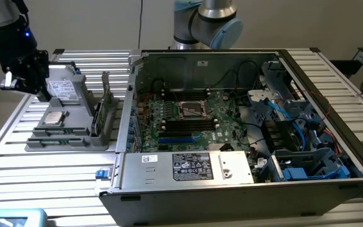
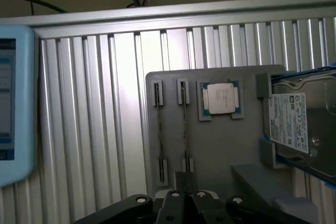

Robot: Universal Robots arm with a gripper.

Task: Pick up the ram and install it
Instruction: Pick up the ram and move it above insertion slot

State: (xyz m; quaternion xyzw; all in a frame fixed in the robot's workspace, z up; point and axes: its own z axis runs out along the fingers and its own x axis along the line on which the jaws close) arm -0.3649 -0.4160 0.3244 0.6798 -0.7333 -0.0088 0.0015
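Note:
Two thin ram sticks stand edge-on in the slots of a grey holder (image 2: 220, 150), one stick (image 2: 184, 124) beside the other (image 2: 159, 124). In the exterior view the ram slots (image 1: 60, 129) run along the holder's front. My gripper (image 1: 25, 81) hangs above the holder's front at the exterior view's left, over the ram sticks, touching nothing. In the wrist view its black body (image 2: 184, 205) shows just short of the nearer ram stick's end. The open computer case (image 1: 232, 61) shows the motherboard (image 1: 188, 118) with black memory slots (image 1: 188, 126).
The holder also carries a square silver processor (image 2: 220, 99), a hard drive (image 2: 296, 124) and a taller green card (image 1: 106, 111) standing upright beside the case wall. A light-blue-edged tablet (image 2: 13, 103) lies on the slatted aluminium table (image 2: 94, 103). Blue cables (image 1: 282, 113) fill the case's right side.

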